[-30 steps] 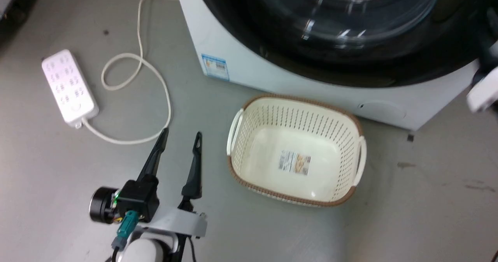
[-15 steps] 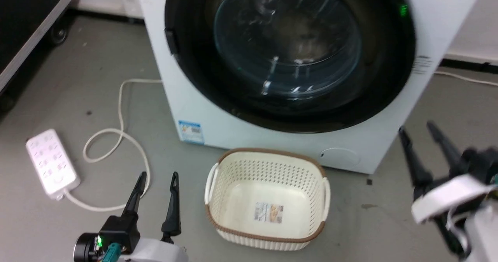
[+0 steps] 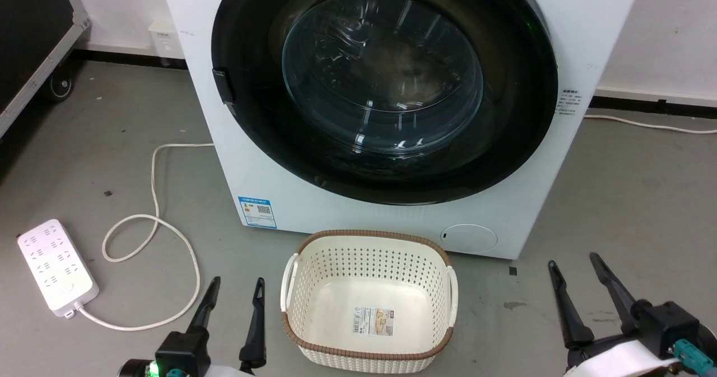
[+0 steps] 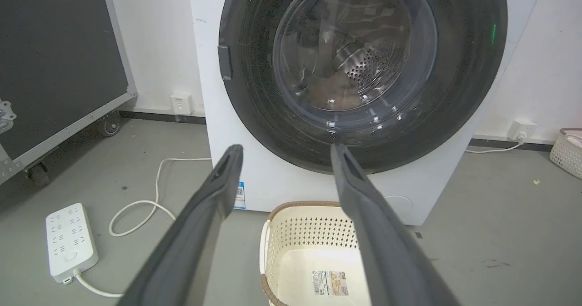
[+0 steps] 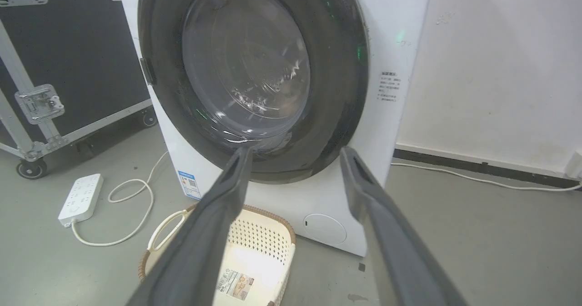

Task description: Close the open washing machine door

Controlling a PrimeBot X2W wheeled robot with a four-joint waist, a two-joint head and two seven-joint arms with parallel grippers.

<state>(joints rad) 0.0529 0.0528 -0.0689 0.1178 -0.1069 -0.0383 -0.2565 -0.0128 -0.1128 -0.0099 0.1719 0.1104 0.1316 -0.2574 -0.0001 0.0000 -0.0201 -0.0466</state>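
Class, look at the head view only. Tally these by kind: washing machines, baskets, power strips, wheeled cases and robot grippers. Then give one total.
washing machine: 1
basket: 1
power strip: 1
wheeled case: 1
grippers: 2, the left gripper and the right gripper
total: 6

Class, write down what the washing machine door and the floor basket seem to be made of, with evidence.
Washing machine door: glossy black ring, likely plastic; clear bulging window, apparently glass, showing sharp reflections. Basket: cream perforated walls, likely moulded plastic; brown rim looks woven, material uncertain.
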